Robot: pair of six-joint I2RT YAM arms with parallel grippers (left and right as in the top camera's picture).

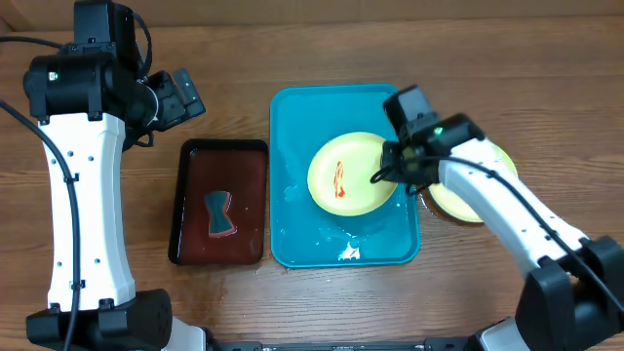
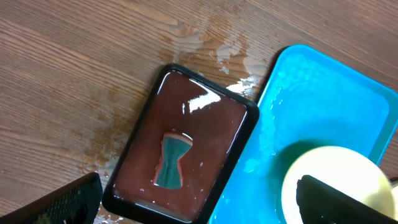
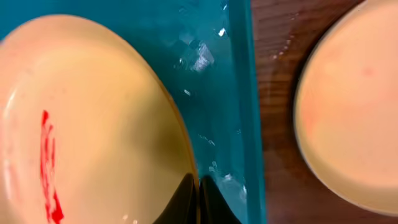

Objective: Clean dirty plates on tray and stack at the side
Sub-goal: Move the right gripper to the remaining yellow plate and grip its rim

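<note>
Turquoise tray [image 1: 292, 229] lies below one yellow-green rimmed plate [image 1: 346, 175] with a red sauce smear [image 1: 338, 180] near its centre.

1. Right pincer [image 1: 380, 176]: fingers drawn together and clamped on the rim of this plate. In the right wrist view the plate rim runs straight into the seam where the fingers meet. The plate body lies on the pincer's left finger side and the tray floor shows on its right finger side.
2. Second plate [image 3: 348, 112]: lies on the wooden table, outside the tray wall, well apart from the right pincer's fingertips and under the right arm.
3. Left pincer [image 1: 180, 97]: fingers spread wide apart, holding nothing. The dark red-brown tray [image 2: 140, 124] with its sponge [image 2: 172, 160] lies below, between its fingers. The plate lies beyond one fingertip.
</note>
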